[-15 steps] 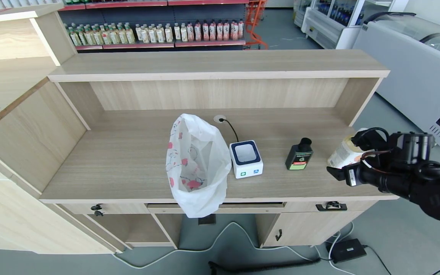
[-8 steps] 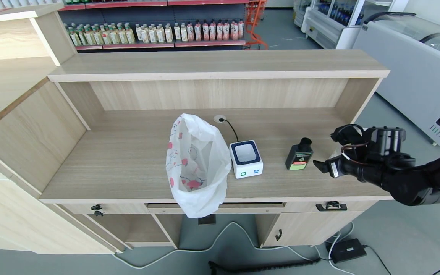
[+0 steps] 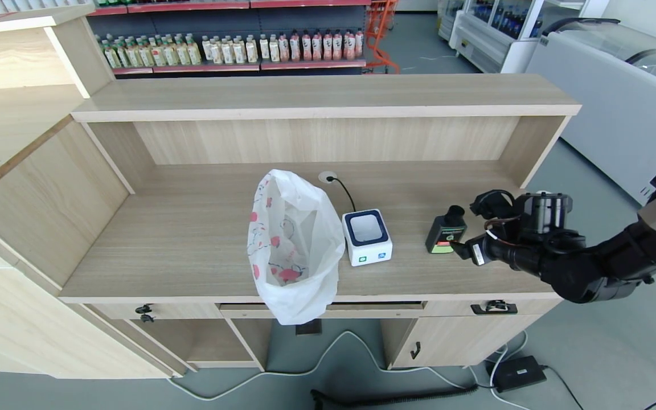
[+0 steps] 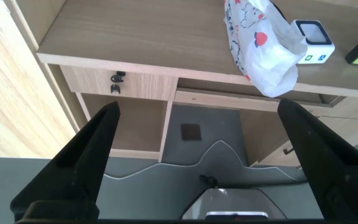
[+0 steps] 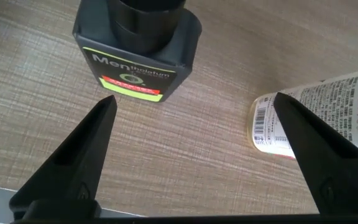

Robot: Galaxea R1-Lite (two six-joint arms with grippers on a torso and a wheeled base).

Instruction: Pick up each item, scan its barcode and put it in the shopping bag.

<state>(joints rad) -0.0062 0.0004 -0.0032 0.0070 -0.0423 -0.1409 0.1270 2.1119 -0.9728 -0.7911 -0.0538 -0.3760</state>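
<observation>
The right claw (image 3: 467,226) hangs low over the right part of the counter (image 3: 191,228), its two fingers spread wide and gripping nothing. In the right wrist view the claw (image 5: 192,99) opens toward the dark bottle (image 5: 137,46), which sits just ahead of the fingertips and more toward one finger than centred in the gap, with bare wood between it and both fingers. In the head view the dark bottle (image 3: 446,230) is just beside the claw, on the side toward the scanner, upright, label facing the robot and black cap on top. A white bottle (image 5: 319,115) stands upright next to the other finger, its barcode turned toward the dark bottle, the two a little apart.

Further left stands the small white scanner (image 3: 367,236), its dark-framed window facing up, with a black cable (image 3: 345,193) running back to a hole in the counter. Touching the scanner's left side is the shopping bag (image 3: 294,245), white with red print, mouth open and its lower part drooping over the counter's front edge.

The left claw (image 4: 197,106) is also spread wide and holds nothing; it hangs in front of the counter, below its front edge, well apart from the bag (image 4: 260,43).
</observation>
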